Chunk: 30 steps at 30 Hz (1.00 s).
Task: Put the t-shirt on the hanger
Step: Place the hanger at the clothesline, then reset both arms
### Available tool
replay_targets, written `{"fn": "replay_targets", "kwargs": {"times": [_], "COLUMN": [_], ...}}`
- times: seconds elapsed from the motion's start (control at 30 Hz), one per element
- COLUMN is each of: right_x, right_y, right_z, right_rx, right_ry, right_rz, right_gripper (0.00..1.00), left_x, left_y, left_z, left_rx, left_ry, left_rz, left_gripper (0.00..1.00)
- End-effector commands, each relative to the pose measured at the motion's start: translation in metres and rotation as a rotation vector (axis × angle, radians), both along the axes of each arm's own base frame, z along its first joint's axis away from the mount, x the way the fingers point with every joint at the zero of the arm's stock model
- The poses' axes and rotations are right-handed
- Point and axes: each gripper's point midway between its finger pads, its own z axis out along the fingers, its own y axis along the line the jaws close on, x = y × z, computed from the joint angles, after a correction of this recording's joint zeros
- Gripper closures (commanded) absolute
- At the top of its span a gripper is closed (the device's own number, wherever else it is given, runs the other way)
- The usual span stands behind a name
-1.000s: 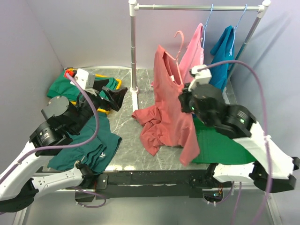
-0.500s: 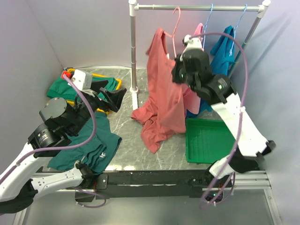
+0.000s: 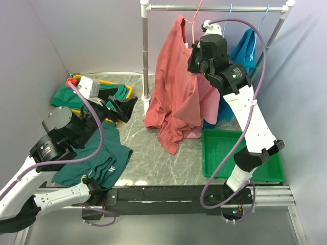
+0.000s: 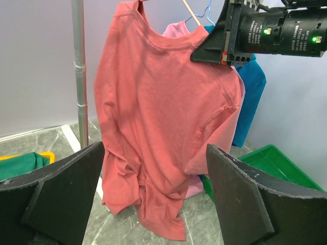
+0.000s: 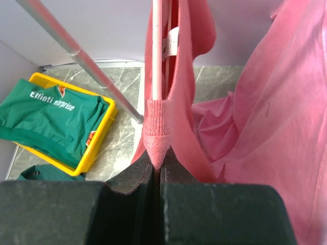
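**T-shirt and hanger brought to the rail**

Over the last second the right arm has swung up and back. It has carried the t-shirt (image 3: pixel 176 97), already high above the tabletop (image 3: pixel 153 163), toward the rail (image 3: pixel 214 8). The garment hung bunched, with its hem trailing on the tabletop. It now hangs at full length, draped on the hanger (image 3: pixel 194 18), and only its lower edge is near the surface.

The right tool (image 3: pixel 196 57) is clamped shut. In the wrist view the collar rib and the hanger's wire run down together into the closed jaws. The left tool (image 3: pixel 122 104) stands with its jaws wide apart and holds nothing, raised on the left and facing the garment.

We judge that the dressing of the hanger is essentially done and that hooking it on the rail is what remains. The hook reaches the rail in the overhead view, but we cannot tell whether it is seated over it. The light pink shirt (image 3: pixel 208 104) and the teal-blue shirt (image 3: pixel 250 46) hang just behind.

Containers: the yellow bin (image 5: pixel 99 138) at far left holds a folded green printed garment (image 5: pixel 46 117). The green tray (image 3: pixel 225 153) lies at right below the hanging clothes, and we see nothing in its visible part. A dark green garment (image 3: pixel 102 158) lies loose on the tabletop.
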Motion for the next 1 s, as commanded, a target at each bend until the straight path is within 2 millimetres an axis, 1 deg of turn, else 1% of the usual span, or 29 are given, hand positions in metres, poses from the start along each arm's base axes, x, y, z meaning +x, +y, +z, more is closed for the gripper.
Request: {"fn": "replay_targets", "kwargs": {"times": [0.0,0.03,0.07,0.13,0.2,0.3,0.4,0.43,0.47,0.53,0.57,0.6,0.67,0.7,0.73,0.77,0.8,0.83,0.87,0.9,0.93,0.97], "right_x": [0.014,0.017,0.021,0.025,0.03,0.033,0.034,0.031,0.032,0.029,0.029,0.028,0.024,0.023,0.019,0.016,0.014,0.006,0.002,-0.003,-0.014,-0.02], "right_y": [0.003,0.004,0.008,0.011,0.009,0.009,0.007,0.006,0.007,0.006,0.006,0.006,0.007,0.007,0.007,0.008,0.009,0.008,0.011,0.012,0.009,0.013], "right_z": [0.029,0.028,0.021,0.017,0.009,0.003,-0.001,0.002,-0.002,0.0,-0.001,-0.001,0.001,0.001,0.005,0.004,0.006,0.015,0.012,0.015,0.027,0.021], "right_rx": [0.052,0.048,0.039,0.035,0.019,0.005,-0.001,0.003,0.001,0.007,0.007,0.009,0.017,0.02,0.033,0.034,0.045,0.064,0.07,0.086,0.109,0.112], "right_ry": [-0.108,-0.105,-0.089,-0.081,-0.068,-0.064,-0.054,-0.06,-0.055,-0.061,-0.059,-0.058,-0.059,-0.059,-0.064,-0.061,-0.062,-0.079,-0.072,-0.074,-0.101,-0.082], "right_rz": [0.004,0.005,0.009,0.011,-0.008,-0.022,-0.029,-0.027,-0.028,-0.027,-0.025,-0.023,-0.007,-0.003,0.008,0.017,0.027,0.041,0.067,0.083,0.099,0.132], "right_gripper": [1.0,1.0,1.0,1.0,1.0,1.0,1.0,1.0,1.0,1.0,0.98,0.86,0.72,0.61,0.56,0.52,0.44,0.41,0.37,0.36,0.34,0.32], "left_x": [-0.004,-0.003,-0.003,-0.001,0.0,0.001,0.001,0.002,0.003,0.004,0.006,0.008,0.011,0.012,0.013,0.015,0.016,0.018,0.019,0.021,0.022,0.024], "left_y": [0.0,-0.001,-0.002,-0.003,-0.005,-0.006,-0.007,-0.008,-0.009,-0.01,-0.011,-0.012,-0.016,-0.018,-0.02,-0.023,-0.025,-0.027,-0.03,-0.032,-0.034,-0.035], "left_z": [0.007,0.007,0.006,0.004,0.002,0.0,-0.004,-0.006,-0.009,-0.013,-0.016,-0.019,-0.027,-0.03,-0.034,-0.038,-0.042,-0.047,-0.051,-0.056,-0.061,-0.065], "left_rx": [-0.029,-0.028,-0.026,-0.024,-0.021,-0.022,-0.023,-0.027,-0.027,-0.034,-0.031,-0.034,-0.036,-0.035,-0.037,-0.035,-0.034,-0.038,-0.034,-0.033,-0.038,-0.038], "left_ry": [-0.011,-0.01,-0.01,-0.004,-0.001,0.005,0.013,0.019,0.026,0.044,0.054,0.063,0.089,0.099,0.114,0.126,0.138,0.155,0.168,0.181,0.199,0.212], "left_rz": [-0.017,-0.017,-0.018,-0.016,-0.014,-0.017,-0.016,-0.017,-0.013,-0.01,-0.006,0.001,0.005,0.003,0.002,0.002,0.003,0.004,0.004,0.006,0.009,0.013], "left_gripper": [0.14,0.14,0.14,0.14,0.14,0.14,0.13,0.12,0.12,0.12,0.12,0.11,0.1,0.09,0.09,0.08,0.07,0.04,0.01,0.03,0.04,0.03]}}
